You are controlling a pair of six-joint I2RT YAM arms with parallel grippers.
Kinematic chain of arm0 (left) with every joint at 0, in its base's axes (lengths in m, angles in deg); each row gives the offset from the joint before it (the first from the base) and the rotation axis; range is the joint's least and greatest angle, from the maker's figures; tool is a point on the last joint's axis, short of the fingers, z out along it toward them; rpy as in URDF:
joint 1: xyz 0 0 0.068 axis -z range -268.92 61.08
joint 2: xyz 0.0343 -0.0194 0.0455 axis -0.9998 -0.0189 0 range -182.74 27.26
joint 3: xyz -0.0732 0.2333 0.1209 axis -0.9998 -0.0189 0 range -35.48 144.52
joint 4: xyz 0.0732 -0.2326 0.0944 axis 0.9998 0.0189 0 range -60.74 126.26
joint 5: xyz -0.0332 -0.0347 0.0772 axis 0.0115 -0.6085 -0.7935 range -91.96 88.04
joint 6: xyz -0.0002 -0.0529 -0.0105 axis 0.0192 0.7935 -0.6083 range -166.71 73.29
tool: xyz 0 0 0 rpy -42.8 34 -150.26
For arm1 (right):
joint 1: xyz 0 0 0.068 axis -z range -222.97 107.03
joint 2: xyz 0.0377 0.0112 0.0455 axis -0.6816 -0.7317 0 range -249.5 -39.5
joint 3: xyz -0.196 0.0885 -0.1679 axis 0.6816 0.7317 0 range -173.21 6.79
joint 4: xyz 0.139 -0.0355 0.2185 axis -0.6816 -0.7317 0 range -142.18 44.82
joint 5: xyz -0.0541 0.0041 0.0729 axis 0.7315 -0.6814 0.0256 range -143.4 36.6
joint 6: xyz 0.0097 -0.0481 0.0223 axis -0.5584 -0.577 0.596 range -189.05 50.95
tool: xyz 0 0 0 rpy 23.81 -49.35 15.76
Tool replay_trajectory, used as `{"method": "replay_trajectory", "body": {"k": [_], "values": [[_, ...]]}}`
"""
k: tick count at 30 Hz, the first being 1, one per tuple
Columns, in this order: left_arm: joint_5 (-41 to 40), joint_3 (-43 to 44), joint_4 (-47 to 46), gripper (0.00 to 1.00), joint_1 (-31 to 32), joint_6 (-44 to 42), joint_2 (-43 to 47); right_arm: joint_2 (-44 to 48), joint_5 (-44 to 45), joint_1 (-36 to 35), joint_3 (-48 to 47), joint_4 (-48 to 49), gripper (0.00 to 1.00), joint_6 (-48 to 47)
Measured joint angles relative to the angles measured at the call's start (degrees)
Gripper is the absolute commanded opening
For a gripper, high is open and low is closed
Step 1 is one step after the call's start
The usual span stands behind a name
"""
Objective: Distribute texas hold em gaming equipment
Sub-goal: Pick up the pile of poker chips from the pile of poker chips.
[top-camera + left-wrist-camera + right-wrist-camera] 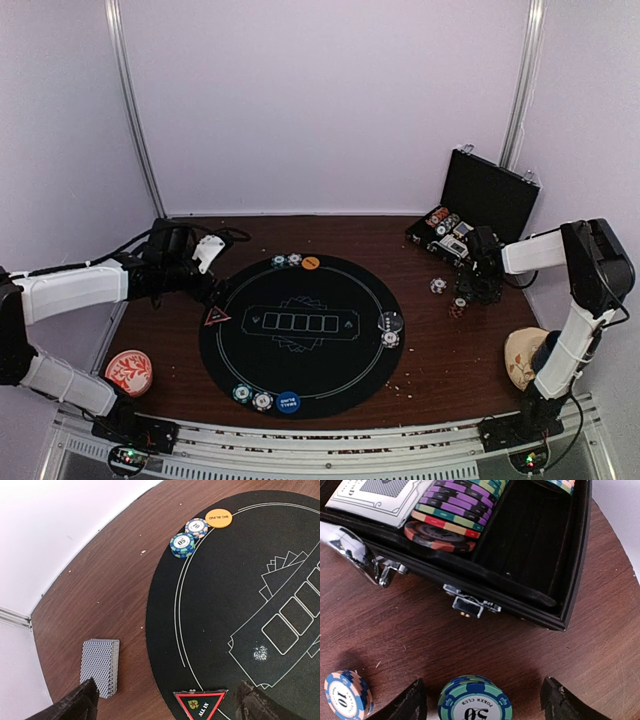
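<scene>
My right gripper (484, 706) (478, 290) is open and low over the table in front of the chip case (570, 580). Its fingers stand apart on either side of a green-and-blue stack of 50 poker chips (475, 700) and touch nothing. A 10 chip stack (347, 694) (438, 286) lies to its left. My left gripper (167, 707) (205, 285) is open and empty above the mat's left edge. The deck of grey-backed cards (100, 666) lies by its left finger. The red triangle marker (200, 705) (217, 317) lies between the fingers.
The round black mat (300, 370) carries chip pairs at the far (286, 261), right (390, 331) and near (252, 397) seats. An orange button (311, 263) and a blue button (288, 401) lie beside two of them. A red-and-white dish (130, 371) sits front left. A beige cup (546, 350) is front right.
</scene>
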Motion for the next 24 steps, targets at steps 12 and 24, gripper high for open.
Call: {"method": "replay_trajectory", "body": {"k": [12, 24], "values": [[-0.7, -0.2, -0.9, 0.98, 0.0, 0.0, -0.7, 0.0, 0.1, -0.2, 0.0, 0.1, 0.59, -0.1], [-0.7, -0.2, -1.0, 0.98, 0.0, 0.2, -1.2, 0.0, 0.2, -0.8, 0.0, 0.1, 0.47, -0.2]]}}
